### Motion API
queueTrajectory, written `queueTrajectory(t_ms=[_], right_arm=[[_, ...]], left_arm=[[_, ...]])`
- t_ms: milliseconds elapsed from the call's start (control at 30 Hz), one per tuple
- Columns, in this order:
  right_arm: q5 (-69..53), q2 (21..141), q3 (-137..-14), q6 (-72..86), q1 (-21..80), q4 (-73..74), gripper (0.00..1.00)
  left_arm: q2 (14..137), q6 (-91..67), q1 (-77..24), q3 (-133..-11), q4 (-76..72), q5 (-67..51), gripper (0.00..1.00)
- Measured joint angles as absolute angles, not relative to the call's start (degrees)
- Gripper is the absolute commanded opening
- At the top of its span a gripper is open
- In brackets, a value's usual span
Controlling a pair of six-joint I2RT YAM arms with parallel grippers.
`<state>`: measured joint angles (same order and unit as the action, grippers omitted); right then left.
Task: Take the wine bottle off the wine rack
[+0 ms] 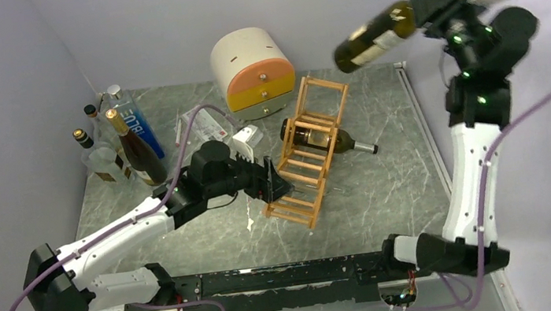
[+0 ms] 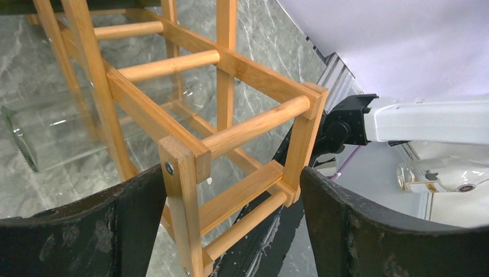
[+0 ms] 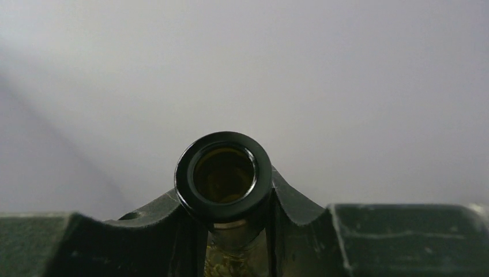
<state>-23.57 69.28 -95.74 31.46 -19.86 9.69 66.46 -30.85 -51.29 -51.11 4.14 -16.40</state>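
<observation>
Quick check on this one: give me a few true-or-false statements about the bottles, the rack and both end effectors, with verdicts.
1. The right end effector holds a wine bottle in the air. True.
2. The wine rack is empty. False: a dark bottle lies in it.
3. The left end effector has the rack's end between its fingers. True.
4. The held bottle is corked. False: the right wrist view shows its mouth open.
5. The drawer box sits at the table's near edge. False: it stands behind the rack.

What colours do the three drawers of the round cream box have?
Upper drawer orange, middle drawer yellow, lower drawer grey-green; seen best in the top external view.
</observation>
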Motion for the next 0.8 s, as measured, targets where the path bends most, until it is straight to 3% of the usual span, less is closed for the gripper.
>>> queueTrajectory(t_ms=[167,300,567,800], right_arm=[[-22.09,78.46,-105.93,26.24,2.85,12.14,0.00],[-18.81,83.15,-107.28,22.83,18.44,14.35,0.00],[-8.49,97.21,-121.25,12.67,40.45,19.27,0.00],[0.08,105.84,-122.67,5.08,52.29,19.92,0.00]], left_arm=[[66.43,-31.33,-53.60,-52.29,6.83,-11.81,0.93],[62.89,-30.96,-53.78,-54.00,13.26,-5.56,0.95],[47.35,-31.03,-53.80,-56.58,29.02,7.90,0.98],[38.57,-34.20,-53.80,-62.08,42.96,17.17,0.96]])
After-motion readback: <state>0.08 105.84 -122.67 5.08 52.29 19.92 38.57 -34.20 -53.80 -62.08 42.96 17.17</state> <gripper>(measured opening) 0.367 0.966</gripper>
